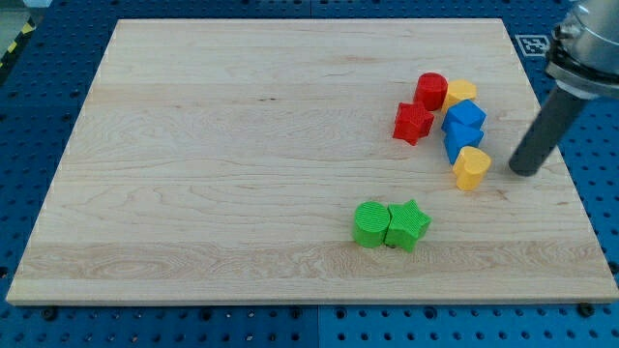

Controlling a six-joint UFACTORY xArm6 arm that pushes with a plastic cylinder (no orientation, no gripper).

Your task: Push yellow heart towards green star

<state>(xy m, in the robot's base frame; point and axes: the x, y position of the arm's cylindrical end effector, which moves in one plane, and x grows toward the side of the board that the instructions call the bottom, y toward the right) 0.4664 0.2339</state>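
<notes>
The yellow heart (472, 167) lies at the lower end of a cluster of blocks on the right of the wooden board (242, 145). The green star (408, 225) lies below and to the left of it, touching a green round block (370, 224) on its left. My tip (520, 172) is on the board just to the right of the yellow heart, a small gap apart from it.
Above the yellow heart sit two blue blocks (462, 128), a second yellow block (460, 93), a red cylinder (431, 91) and a red star (413, 123). The board's right edge is close behind my tip.
</notes>
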